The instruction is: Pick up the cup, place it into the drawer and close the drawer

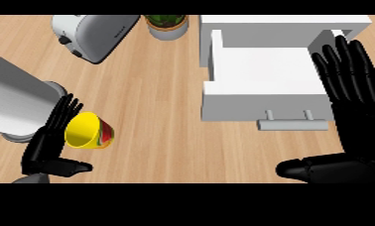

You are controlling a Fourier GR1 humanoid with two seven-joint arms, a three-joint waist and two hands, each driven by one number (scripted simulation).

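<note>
A pale wooden counter (154,101) with fine lengthwise grain fills the view from above. At the lower left, the robot's black left hand (50,143) has its fingers extended upward and its thumb pointing right; the fingers lie against the left side of the cup (90,131) without curling round it, so the hand is open and holds nothing. The cup is a small yellow one standing upright so its round mouth shows, with a red and green pattern on its outer wall, and it sits on the counter well apart from the drawer. Just left of the hand stands a smooth grey cylindrical container (22,106). At the right, the black right hand (348,116) is open, fingers straight and spread upward, thumb stretched left, showing over the right side of the white drawer (256,79). The drawer is a boxy, matte white tray pulled open, with a grey bar handle (290,123) on its front. Along the far edge are a rounded silver toaster (95,34) and a potted green plant (167,24).
</note>
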